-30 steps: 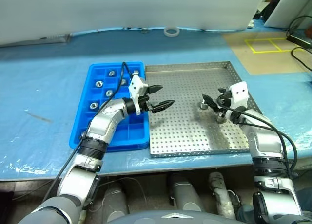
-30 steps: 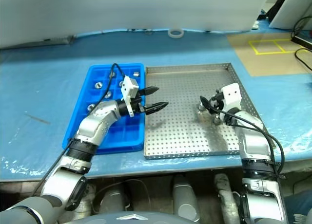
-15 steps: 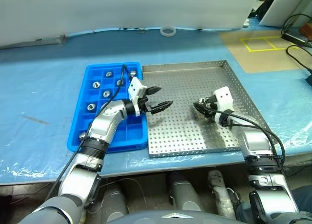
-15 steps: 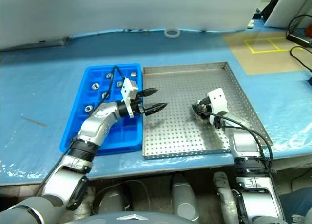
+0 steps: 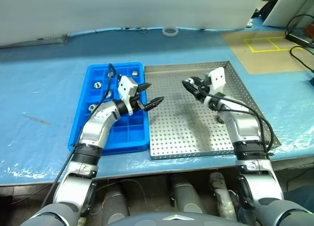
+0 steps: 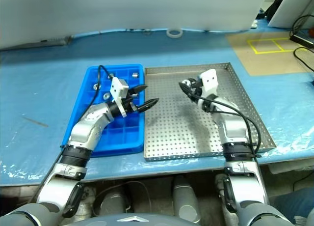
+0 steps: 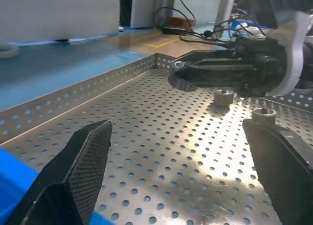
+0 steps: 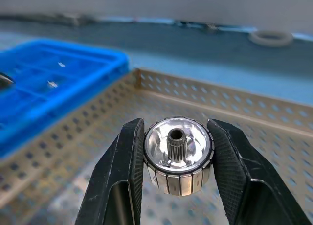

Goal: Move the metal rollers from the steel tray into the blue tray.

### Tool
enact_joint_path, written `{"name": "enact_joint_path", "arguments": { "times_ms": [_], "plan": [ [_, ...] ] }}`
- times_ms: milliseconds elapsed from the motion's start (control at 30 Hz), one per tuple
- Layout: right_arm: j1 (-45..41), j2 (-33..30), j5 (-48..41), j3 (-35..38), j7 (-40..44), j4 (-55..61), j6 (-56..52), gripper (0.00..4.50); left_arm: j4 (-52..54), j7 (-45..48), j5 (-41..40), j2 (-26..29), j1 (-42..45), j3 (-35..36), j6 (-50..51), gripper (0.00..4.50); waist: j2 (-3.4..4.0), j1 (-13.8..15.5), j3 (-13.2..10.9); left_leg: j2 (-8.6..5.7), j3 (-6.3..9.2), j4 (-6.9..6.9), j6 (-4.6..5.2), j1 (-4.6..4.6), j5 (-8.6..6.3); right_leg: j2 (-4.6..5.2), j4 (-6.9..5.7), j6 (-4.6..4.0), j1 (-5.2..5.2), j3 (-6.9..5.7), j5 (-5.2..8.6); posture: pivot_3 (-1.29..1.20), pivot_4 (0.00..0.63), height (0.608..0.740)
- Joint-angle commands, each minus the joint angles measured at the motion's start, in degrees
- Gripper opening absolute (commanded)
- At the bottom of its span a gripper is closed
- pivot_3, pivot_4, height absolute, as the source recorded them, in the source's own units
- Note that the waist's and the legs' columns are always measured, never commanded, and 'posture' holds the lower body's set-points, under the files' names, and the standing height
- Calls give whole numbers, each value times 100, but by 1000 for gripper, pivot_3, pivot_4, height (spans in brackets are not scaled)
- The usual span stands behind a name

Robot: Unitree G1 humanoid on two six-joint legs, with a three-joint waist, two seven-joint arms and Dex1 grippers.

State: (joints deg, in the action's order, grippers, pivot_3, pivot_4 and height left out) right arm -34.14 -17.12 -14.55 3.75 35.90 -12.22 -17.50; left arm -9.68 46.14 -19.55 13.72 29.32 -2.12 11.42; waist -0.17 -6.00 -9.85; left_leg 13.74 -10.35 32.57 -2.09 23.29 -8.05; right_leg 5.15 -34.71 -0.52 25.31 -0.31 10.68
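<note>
Carrying a metal roller [image 8: 178, 155] clamped between its fingers above the steel tray [image 5: 230, 66], the right gripper [image 5: 189, 85] risks dropping it short of the blue tray [image 5: 95, 69] if the curved surface slips, while the left gripper [image 5: 151, 94] waits with jaws apart.

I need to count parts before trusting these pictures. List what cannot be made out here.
- How many metal rollers lie in the blue tray: in both eye views the left gripper and its arm cover several compartments.
- Rollers left in the steel tray: in the eye views the right gripper and forearm hide part of the floor; the left wrist view shows two, with the tray cut off by the edges.
- Far tray compartments: blurred in the right wrist view.
</note>
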Motion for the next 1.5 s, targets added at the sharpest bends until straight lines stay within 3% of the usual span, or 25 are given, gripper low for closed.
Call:
{"name": "enact_joint_path", "arguments": {
  "times_ms": [33,400,633,900,1133,1267,1467,1500],
  "plan": [
    [-387,188,-352,-285,673,43,68,1604,767,-330,-148,144,-396,323,123,4500,0,86,0,2,0,-1,0,-4,0,-1,-2,0,0,0,0,-183,150,740],
    [-1395,1018,-169,-884,1814,-1626,650,1604,2934,-1582,-220,516,-2184,1117,704,4500,3,861,-4,14,3,-43,-23,-8,12,6,2,-10,4,-20,7,142,150,740],
    [-2009,1186,866,-1446,1579,-3475,1499,1604,3589,-2030,-265,589,-2791,1409,825,4500,8,1237,-8,12,19,-50,-35,-4,18,17,1,-8,-2,-40,8,243,150,740],
    [-2174,1166,1011,-1308,1546,-4043,1876,1604,3519,-2020,-289,672,-2689,1294,873,4500,9,1308,-9,11,26,-54,-40,-4,21,15,-3,-8,0,-41,8,200,150,740],
    [-1734,898,1071,-1487,2132,-3510,1594,1604,3230,-1855,-310,722,-2396,1167,857,4500,8,1313,-8,8,26,-54,-41,-4,21,16,-1,-8,-2,-40,8,152,150,740],
    [-1550,748,1175,-1501,2073,-3298,1449,1604,3133,-1792,-286,674,-2336,1003,823,4500,8,1314,-7,9,26,-54,-43,-8,22,15,-5,-8,-3,-40,8,119,150,740],
    [-1359,620,1142,-1286,1639,-2924,1289,3485,2792,-1566,-271,592,-1955,624,780,4500,8,1329,-7,-2,26,-50,-43,-8,23,17,-3,-7,-13,-40,8,28,150,740],
    [-1320,583,1125,-1249,1568,-2858,1271,3485,2709,-1512,-269,580,-1862,567,771,4500,8,1329,-7,-2,26,-49,-43,-7,23,17,-4,-7,-13,-40,8,20,150,740]
  ]
}}
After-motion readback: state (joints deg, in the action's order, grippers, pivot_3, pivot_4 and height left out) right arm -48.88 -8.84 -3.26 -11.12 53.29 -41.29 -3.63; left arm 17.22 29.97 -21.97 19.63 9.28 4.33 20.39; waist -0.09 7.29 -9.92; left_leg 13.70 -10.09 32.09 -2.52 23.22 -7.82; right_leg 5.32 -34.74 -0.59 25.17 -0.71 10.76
